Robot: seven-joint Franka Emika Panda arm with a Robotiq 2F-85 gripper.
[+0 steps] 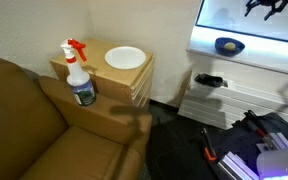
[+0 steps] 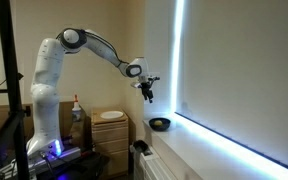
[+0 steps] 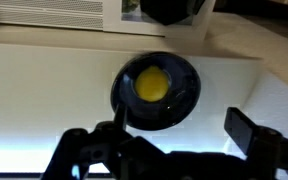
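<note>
A dark bowl (image 3: 156,91) with a yellow object (image 3: 151,84) inside sits on a white windowsill (image 3: 44,70). My gripper (image 3: 179,130) hangs open well above it, with nothing between its fingers. In both exterior views the gripper (image 2: 147,90) (image 1: 268,8) is high in the air over the sill, above the bowl (image 2: 160,124) (image 1: 228,45).
A brown armchair (image 1: 44,120) stands beside a wooden side table (image 1: 124,75) that carries a white plate (image 1: 125,57), and a spray bottle (image 1: 80,72) stands on the armrest. A white radiator (image 1: 219,95) with a black object (image 1: 208,80) on top sits under the sill.
</note>
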